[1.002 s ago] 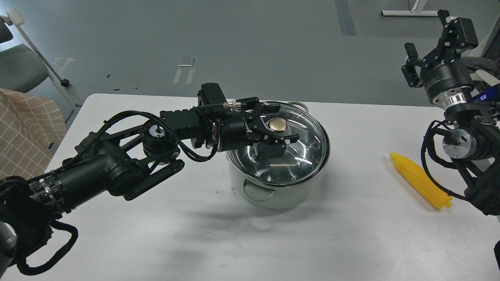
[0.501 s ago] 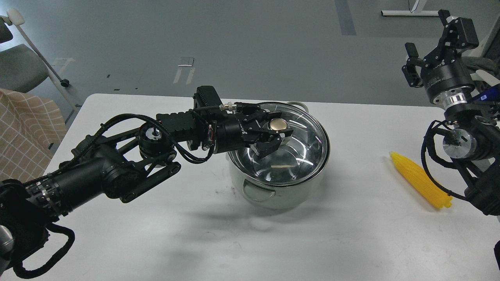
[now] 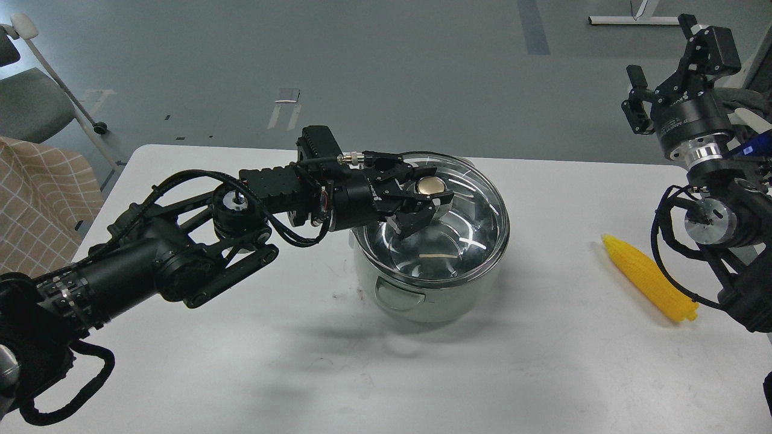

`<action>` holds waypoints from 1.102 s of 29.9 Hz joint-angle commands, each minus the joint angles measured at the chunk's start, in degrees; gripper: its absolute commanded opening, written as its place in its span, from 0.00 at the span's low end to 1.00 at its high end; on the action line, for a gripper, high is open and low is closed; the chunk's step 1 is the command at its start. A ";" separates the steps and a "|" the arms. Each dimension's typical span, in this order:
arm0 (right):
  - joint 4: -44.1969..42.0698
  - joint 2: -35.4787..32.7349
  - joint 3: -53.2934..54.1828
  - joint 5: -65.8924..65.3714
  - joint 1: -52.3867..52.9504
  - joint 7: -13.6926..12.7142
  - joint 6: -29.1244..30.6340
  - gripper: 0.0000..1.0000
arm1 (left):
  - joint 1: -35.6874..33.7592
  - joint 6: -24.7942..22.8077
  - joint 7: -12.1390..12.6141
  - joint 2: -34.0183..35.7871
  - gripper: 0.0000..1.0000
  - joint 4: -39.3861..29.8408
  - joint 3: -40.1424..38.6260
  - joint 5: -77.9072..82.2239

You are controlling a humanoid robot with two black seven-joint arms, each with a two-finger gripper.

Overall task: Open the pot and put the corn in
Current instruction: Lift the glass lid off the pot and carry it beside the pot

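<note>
The pale green-white pot (image 3: 437, 298) stands mid-table with its glass lid (image 3: 470, 223) over it. My left gripper (image 3: 432, 199) reaches in from the left and is shut on the lid's gold knob (image 3: 429, 185). The lid looks raised slightly, its far rim hiding the pot's far handle. The yellow corn (image 3: 648, 277) lies on the table at the right, tapered end pointing away. My right gripper (image 3: 670, 72) is open and empty, held high above the table's far right edge, well away from the corn.
The white table (image 3: 241, 361) runs under both arms. My right arm's joints (image 3: 718, 223) hang just right of the corn. A chair (image 3: 30, 102) and a checked cloth (image 3: 42, 193) stand off the table's left edge.
My left gripper closed around the gold knob and rose a little, lifting the lid so its far rim now covers the pot's far handle. The right arm and corn have not moved.
</note>
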 commanded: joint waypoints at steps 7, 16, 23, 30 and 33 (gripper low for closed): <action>0.08 -0.46 0.00 0.00 0.00 -0.01 0.00 0.99 | -5.39 -0.16 -0.49 12.34 0.23 -6.28 0.03 0.01; 0.08 -0.46 -0.09 0.00 0.00 -0.01 0.09 0.99 | 1.99 10.11 -1.20 28.80 0.23 -8.76 -0.23 0.01; 0.08 -0.11 -0.17 0.00 0.09 -0.01 0.09 0.99 | 12.53 17.94 -1.29 33.99 0.23 -8.23 -1.19 0.01; 0.08 -0.28 -0.18 0.00 0.09 -0.01 0.17 0.99 | 25.01 21.11 -1.37 33.55 0.23 -4.99 -7.43 -3.15; 0.08 -0.37 -0.18 0.00 0.09 -0.01 0.17 0.99 | 28.18 21.46 -1.37 33.38 0.23 -4.28 -7.18 -10.27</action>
